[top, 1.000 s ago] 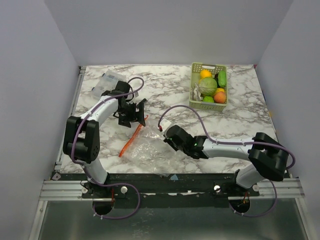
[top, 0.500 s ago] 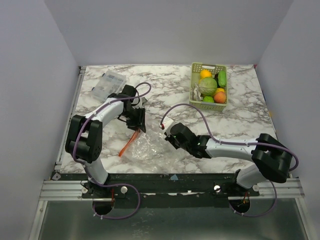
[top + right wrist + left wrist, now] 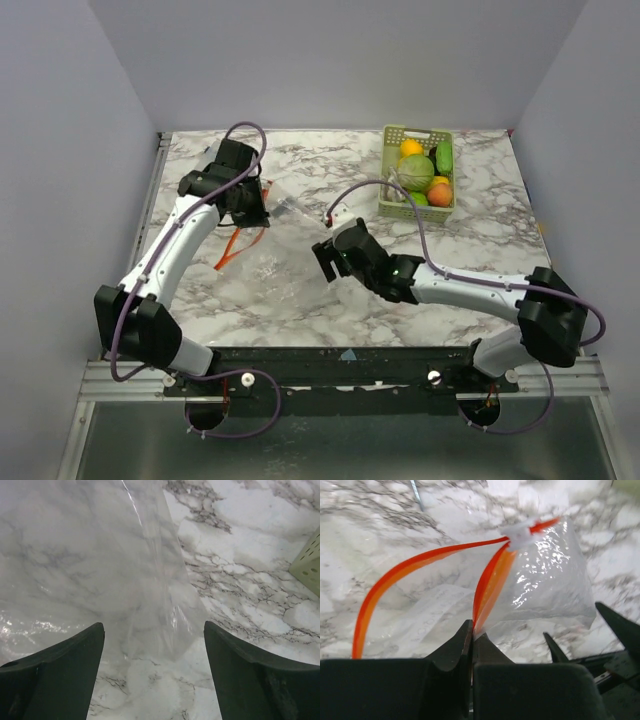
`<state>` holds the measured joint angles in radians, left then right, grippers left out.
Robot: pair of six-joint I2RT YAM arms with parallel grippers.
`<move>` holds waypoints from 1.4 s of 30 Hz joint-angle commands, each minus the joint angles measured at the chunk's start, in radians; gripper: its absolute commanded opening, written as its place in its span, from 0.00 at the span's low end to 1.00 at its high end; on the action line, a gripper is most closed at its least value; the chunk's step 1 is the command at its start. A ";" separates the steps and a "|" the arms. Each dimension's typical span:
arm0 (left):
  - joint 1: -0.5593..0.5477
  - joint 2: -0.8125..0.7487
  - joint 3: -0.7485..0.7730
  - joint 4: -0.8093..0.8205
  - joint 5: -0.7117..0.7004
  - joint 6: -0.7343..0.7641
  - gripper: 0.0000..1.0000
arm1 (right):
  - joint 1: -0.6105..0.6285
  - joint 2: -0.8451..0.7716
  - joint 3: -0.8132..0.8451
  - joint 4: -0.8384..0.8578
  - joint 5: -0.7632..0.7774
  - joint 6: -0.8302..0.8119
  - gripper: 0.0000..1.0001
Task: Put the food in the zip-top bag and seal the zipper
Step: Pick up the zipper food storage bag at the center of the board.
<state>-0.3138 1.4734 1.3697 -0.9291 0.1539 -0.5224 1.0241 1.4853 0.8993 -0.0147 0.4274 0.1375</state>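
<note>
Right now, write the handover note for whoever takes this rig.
Left gripper: shut on one strip of the zipper; the mouth is parted.
Right gripper: open, over the zip-top bag, holding nothing.
Food: in the green basket, none in the bag.
Done: bag mouth opened.
Left: load the food, then seal the zipper.

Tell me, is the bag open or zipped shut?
Open. The zipper's two orange strips gape apart, meeting at the white slider, and the left end effector pinches one strip.
</note>
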 commanded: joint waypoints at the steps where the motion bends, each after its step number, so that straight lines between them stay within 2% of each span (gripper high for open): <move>1: -0.013 -0.098 0.097 -0.160 -0.251 -0.265 0.00 | -0.005 -0.091 0.097 -0.079 0.068 0.160 0.85; 3: -0.035 -0.127 0.095 -0.158 -0.257 -0.324 0.00 | -0.004 -0.126 0.110 -0.055 0.029 0.201 0.94; 8: -0.073 -0.177 0.038 -0.134 -0.224 -0.469 0.00 | -0.004 -0.201 0.121 0.001 0.084 0.239 1.00; 11: -0.092 -0.203 -0.004 -0.115 -0.221 -0.529 0.00 | -0.004 -0.233 0.103 0.083 0.019 0.212 1.00; 15: -0.115 -0.201 -0.011 -0.088 -0.200 -0.566 0.00 | -0.002 -0.216 0.069 0.170 -0.178 0.268 1.00; 18: -0.124 -0.195 -0.025 -0.054 -0.157 -0.597 0.00 | 0.015 -0.199 0.048 0.237 -0.243 0.302 1.00; 21: -0.133 -0.201 -0.078 0.033 -0.096 -0.617 0.00 | 0.030 -0.178 0.037 0.276 -0.276 0.315 0.99; 24: -0.145 -0.193 -0.096 0.071 -0.070 -0.629 0.00 | 0.034 -0.152 0.048 0.243 -0.277 0.336 0.97; 33: -0.204 -0.136 -0.066 0.139 0.002 -0.636 0.00 | 0.036 -0.099 0.062 0.171 -0.282 0.343 0.92; 36: -0.241 -0.116 -0.047 0.127 -0.010 -0.634 0.00 | 0.036 -0.097 0.051 0.170 -0.259 0.354 0.87; 39: -0.265 -0.107 -0.039 0.127 -0.025 -0.637 0.00 | 0.036 -0.088 0.052 0.136 -0.187 0.367 0.73; 42: -0.272 -0.104 -0.028 0.112 -0.033 -0.632 0.00 | 0.036 -0.085 0.059 0.098 -0.149 0.369 0.34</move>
<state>-0.5671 1.3663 1.2961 -0.8135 0.1165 -1.1496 1.0546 1.3842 0.9524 0.1467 0.2008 0.4904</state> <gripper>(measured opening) 0.012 0.515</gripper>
